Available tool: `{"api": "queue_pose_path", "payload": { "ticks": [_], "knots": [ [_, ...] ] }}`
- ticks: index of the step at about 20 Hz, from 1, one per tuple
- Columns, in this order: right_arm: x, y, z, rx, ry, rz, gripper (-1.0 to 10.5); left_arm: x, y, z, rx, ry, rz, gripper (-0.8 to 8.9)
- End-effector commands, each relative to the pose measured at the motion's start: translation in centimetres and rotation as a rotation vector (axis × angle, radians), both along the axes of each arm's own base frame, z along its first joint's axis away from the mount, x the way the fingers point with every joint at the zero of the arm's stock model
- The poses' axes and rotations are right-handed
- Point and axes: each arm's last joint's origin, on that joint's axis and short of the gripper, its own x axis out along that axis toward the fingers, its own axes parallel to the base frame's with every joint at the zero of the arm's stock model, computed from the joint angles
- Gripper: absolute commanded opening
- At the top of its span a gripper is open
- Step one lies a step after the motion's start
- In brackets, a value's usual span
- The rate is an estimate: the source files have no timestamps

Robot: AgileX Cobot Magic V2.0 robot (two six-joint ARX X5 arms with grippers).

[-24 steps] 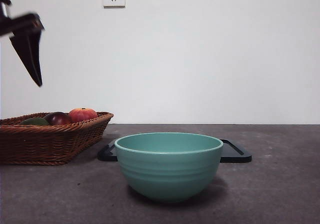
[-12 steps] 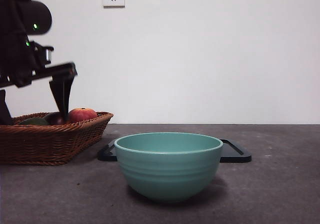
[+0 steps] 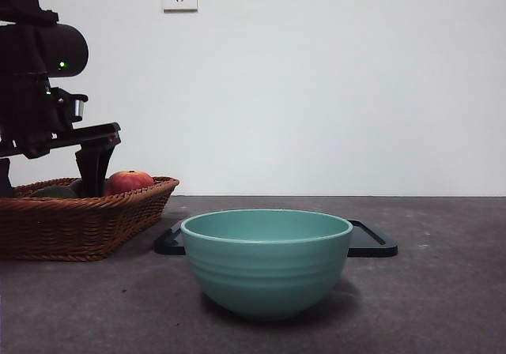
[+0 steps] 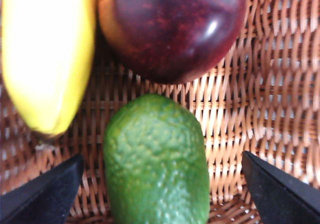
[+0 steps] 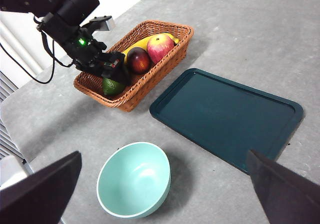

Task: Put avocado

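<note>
The avocado point(image 4: 155, 134), green with pebbly skin, lies on the floor of the wicker basket point(image 4: 260, 84). My left gripper point(image 4: 162, 159) is down inside the basket and open, one jaw on each side of the avocado, neither visibly touching it. In the front view the left arm is the dark mass at the left over the basket point(image 3: 79, 220), and the avocado point(image 3: 52, 191) just peeks above the rim. My right gripper point(image 5: 164, 156) hangs open and empty high above the table, from where the avocado point(image 5: 112, 87) shows at the basket's near end.
A dark red fruit point(image 4: 170, 29) and a yellow banana point(image 4: 47, 54) lie close beside the avocado. An orange-red apple point(image 3: 130, 181) sits further along the basket. A teal bowl point(image 3: 267, 259) stands in front of a dark tray point(image 5: 225, 116).
The left arm has come down from the upper left into the basket. Its jaws now reach below the rim. Bowl, tray and fruit have not moved.
</note>
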Motion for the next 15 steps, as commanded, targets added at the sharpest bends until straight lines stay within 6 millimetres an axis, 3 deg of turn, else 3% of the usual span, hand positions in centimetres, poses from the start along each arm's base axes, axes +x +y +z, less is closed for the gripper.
{"api": "queue_pose_path", "payload": {
  "ticks": [1, 3, 6, 10, 15],
  "knots": [
    [0.1, 0.1, 0.5, 0.005, -0.018, 0.008, 5.7, 0.7, -0.2, -0.5, 0.01, 0.004, -0.008, 4.89],
    [0.1, 0.1, 0.5, 0.008, -0.015, 0.009, 5.7, 0.7, -0.2, -0.6, 0.01, 0.006, -0.006, 3.88],
    [0.1, 0.1, 0.5, 0.021, 0.001, 0.001, 5.7, 0.6, -0.2, -0.6, 0.013, 0.016, -0.01, 1.2],
    [0.0, 0.1, 0.5, 0.024, 0.001, 0.008, 5.7, 0.6, -0.2, -0.1, 0.019, 0.034, -0.024, 1.15],
    [0.0, 0.1, 0.5, 0.024, 0.001, 0.008, 5.7, 0.6, -0.4, 3.8, 0.025, 0.056, -0.045, 1.14]
  ]
}}
